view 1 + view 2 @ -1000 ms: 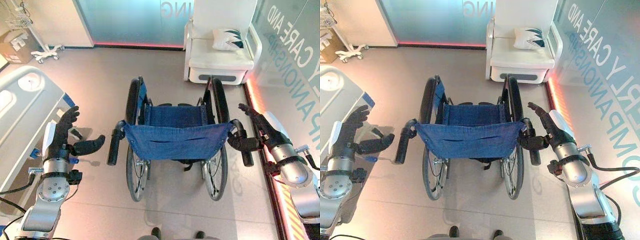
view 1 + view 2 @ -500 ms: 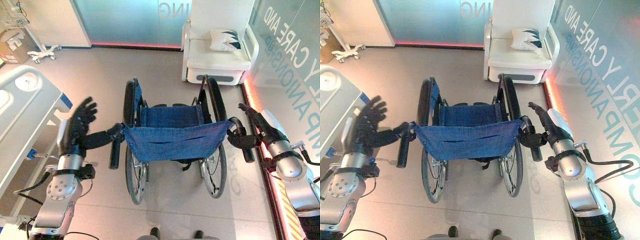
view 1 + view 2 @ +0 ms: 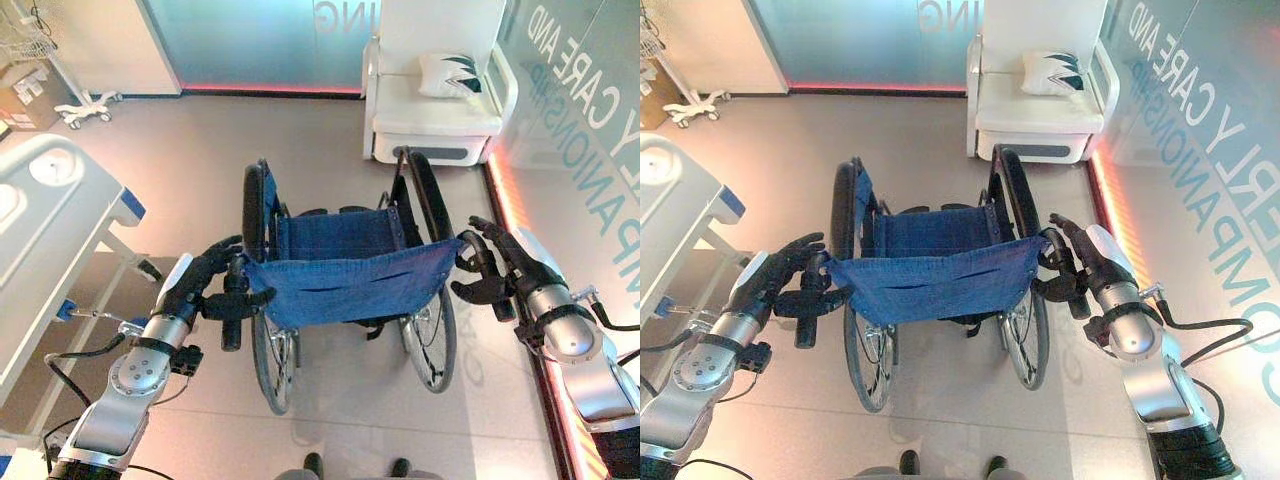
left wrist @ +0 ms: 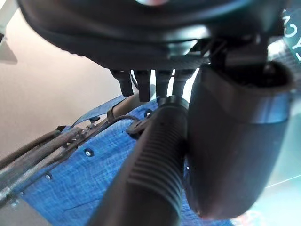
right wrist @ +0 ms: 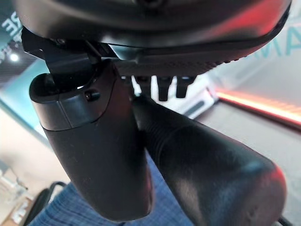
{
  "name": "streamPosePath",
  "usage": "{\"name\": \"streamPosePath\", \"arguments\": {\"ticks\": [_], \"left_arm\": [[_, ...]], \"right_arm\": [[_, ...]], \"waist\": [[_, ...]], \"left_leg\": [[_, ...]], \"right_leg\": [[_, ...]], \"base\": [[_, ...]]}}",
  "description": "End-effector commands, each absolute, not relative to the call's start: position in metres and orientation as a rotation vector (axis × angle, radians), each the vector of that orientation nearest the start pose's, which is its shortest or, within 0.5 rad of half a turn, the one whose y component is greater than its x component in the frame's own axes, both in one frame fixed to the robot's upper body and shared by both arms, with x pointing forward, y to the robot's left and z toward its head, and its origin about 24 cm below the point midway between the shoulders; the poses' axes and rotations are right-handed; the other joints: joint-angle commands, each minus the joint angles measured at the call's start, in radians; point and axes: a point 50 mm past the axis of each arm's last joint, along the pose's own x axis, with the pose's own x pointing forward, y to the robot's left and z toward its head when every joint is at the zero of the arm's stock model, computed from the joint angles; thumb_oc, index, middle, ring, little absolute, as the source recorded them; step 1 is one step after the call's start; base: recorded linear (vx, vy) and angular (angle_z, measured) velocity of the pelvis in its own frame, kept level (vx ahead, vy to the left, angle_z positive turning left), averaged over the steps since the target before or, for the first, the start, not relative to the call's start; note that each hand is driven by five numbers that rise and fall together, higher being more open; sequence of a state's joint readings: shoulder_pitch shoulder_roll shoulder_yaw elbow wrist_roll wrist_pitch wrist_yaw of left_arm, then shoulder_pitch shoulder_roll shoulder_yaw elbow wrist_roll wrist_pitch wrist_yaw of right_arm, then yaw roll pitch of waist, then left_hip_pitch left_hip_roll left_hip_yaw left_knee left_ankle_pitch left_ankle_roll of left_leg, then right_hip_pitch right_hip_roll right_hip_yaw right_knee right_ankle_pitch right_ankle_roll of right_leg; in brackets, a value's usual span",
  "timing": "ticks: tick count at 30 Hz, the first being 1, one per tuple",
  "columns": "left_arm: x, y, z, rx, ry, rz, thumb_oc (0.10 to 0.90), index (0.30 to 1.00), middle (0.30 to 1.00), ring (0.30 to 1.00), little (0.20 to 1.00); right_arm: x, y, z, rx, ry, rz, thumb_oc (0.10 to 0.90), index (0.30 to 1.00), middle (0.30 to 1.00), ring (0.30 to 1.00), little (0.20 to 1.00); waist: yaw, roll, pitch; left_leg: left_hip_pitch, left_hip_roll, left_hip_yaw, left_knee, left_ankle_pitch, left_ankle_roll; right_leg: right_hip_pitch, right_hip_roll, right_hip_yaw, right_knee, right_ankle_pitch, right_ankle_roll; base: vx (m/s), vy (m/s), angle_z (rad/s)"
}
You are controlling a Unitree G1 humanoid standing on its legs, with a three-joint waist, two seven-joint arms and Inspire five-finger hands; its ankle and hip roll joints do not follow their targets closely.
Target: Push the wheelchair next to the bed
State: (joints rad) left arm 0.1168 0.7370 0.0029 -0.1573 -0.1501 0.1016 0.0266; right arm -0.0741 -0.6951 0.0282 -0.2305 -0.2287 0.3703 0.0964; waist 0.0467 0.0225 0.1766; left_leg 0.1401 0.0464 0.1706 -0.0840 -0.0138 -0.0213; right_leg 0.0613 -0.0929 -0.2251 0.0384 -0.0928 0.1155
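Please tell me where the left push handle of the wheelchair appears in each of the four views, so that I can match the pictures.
Left eye view: left push handle, left of centre, in the left hand.
Right eye view: the handle, further left, in the same hand.
Left wrist view: ribbed black grip rising from the bottom edge, beside the thumb.
Right wrist view: the grip here is the right one; I cannot find the left.
Shared landmark: the blue backrest.
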Motion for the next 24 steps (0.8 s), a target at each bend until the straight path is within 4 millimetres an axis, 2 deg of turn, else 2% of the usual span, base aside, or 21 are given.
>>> {"name": "streamPosePath", "arguments": {"ticks": [1, 6, 14, 19, 24], "left_arm": [[0.247, 0.290, 0.132, 0.825, -0.068, 0.188, 0.800, 0.900, 0.900, 0.900, 0.900], [0.247, 0.301, 0.127, 1.015, -0.028, 0.318, 0.800, 0.900, 0.900, 0.900, 0.900], [0.250, 0.300, 0.105, 1.147, 0.099, 0.333, 0.800, 0.900, 0.900, 0.900, 0.900], [0.249, 0.307, 0.081, 1.241, 0.283, 0.346, 0.800, 0.900, 0.900, 0.900, 0.900], [0.246, 0.312, 0.059, 1.297, 0.520, 0.259, 0.800, 0.900, 0.900, 0.900, 0.900]], "right_arm": [[0.261, -0.297, 0.122, -1.080, 0.199, -0.222, 0.800, 0.900, 0.900, 0.900, 0.900], [0.262, -0.296, 0.125, -1.076, 0.184, -0.218, 0.800, 0.900, 0.900, 0.900, 0.900], [0.262, -0.293, 0.118, -1.058, 0.191, -0.217, 0.800, 0.900, 0.900, 0.900, 0.900], [0.264, -0.293, 0.113, -1.076, 0.219, -0.209, 0.800, 0.900, 0.900, 0.900, 0.900], [0.268, -0.293, 0.113, -1.102, 0.238, -0.203, 0.800, 0.900, 0.900, 0.900, 0.900]], "waist": [[-0.022, -0.019, -0.010], [-0.025, -0.028, -0.007], [-0.026, -0.037, -0.001], [-0.028, -0.042, 0.003], [-0.026, -0.043, 0.006]], "left_leg": [[-0.043, -0.079, 0.003, 0.055, -0.031, 0.047], [-0.046, -0.081, 0.001, 0.062, -0.036, 0.047], [-0.047, -0.082, 0.000, 0.071, -0.043, 0.047], [-0.045, -0.083, 0.002, 0.071, -0.045, 0.049], [-0.043, -0.083, 0.005, 0.076, -0.046, 0.049]], "right_leg": [[-0.015, 0.029, -0.020, 0.022, 0.051, 0.012], [-0.015, 0.033, -0.016, 0.022, 0.049, 0.010], [-0.014, 0.035, -0.016, 0.025, 0.047, 0.009], [-0.012, 0.039, -0.013, 0.025, 0.048, 0.008], [-0.008, 0.039, -0.015, 0.026, 0.047, 0.007]], "base": [[0.00, 0.000, 0.00], [0.00, 0.000, 0.00], [0.00, 0.000, 0.00], [0.00, 0.000, 0.00], [0.00, 0.000, 0.00]]}}
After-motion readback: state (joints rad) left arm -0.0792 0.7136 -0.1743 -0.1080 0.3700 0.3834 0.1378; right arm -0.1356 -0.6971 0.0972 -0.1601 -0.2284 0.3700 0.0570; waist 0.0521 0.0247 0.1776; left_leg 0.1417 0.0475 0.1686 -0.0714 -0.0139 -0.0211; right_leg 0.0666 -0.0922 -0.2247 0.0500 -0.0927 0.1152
